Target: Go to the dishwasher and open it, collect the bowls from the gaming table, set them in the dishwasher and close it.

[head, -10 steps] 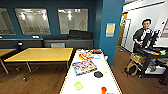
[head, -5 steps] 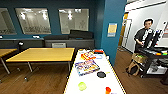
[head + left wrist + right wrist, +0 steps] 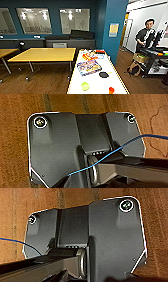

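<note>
Under the dark counter along the back wall sits a light grey steel panel (image 3: 60, 45), which looks like the dishwasher front, and it is closed. The gaming table is in view just ahead. Both wrist views show the robot's own dark plate, the left one (image 3: 57, 144) and the right one (image 3: 112, 238), hanging over brown wooden floor. Nothing held shows in either view.
A long white table (image 3: 100, 83) just ahead carries a green round thing (image 3: 85, 86), a dark flat thing (image 3: 103, 74), an orange cup (image 3: 111, 90) and colourful boxes (image 3: 89, 67). Wooden tables (image 3: 45, 54) stand left. At right are a blue pillar (image 3: 113, 30) and a person (image 3: 146, 35) at a cart (image 3: 153, 58).
The whole head picture has shifted slightly, so the camera has moved. The white table now sits a little further right and nearer. Nothing in the room has itself moved.
</note>
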You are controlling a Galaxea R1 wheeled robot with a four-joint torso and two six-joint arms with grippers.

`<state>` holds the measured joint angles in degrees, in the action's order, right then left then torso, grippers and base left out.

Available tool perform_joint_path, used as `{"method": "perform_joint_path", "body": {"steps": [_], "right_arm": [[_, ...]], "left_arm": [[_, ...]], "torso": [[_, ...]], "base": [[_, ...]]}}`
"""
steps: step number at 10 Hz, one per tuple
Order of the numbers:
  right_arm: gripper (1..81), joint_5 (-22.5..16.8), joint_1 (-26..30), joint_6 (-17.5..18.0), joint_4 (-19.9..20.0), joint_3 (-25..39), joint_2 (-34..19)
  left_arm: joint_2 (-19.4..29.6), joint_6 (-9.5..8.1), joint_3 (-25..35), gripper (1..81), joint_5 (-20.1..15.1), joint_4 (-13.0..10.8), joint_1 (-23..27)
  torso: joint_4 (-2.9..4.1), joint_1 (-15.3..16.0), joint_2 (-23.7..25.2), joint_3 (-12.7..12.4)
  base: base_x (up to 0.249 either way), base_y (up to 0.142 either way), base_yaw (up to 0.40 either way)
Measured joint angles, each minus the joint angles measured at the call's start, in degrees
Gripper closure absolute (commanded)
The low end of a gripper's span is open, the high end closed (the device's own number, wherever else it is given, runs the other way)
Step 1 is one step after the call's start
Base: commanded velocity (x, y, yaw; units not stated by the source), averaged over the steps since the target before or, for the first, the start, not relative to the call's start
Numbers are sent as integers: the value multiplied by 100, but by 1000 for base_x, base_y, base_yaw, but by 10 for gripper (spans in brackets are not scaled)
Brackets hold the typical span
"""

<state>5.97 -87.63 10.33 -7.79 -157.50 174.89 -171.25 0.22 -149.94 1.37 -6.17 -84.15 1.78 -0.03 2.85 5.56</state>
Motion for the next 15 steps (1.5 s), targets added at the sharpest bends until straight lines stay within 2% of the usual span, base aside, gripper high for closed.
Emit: {"method": "perform_joint_path", "body": {"steps": [11,15], "right_arm": [[10,0,2,0,0,0,-13],[10,-22,15,17,7,0,20]], "left_arm": [[-2,0,0,10,4,0,0],[-5,2,0,10,0,-2,0]], "torso": [[0,0,0,0],[0,2,5,-2]], "base": [[0,0,0],[99,0,0]]}}
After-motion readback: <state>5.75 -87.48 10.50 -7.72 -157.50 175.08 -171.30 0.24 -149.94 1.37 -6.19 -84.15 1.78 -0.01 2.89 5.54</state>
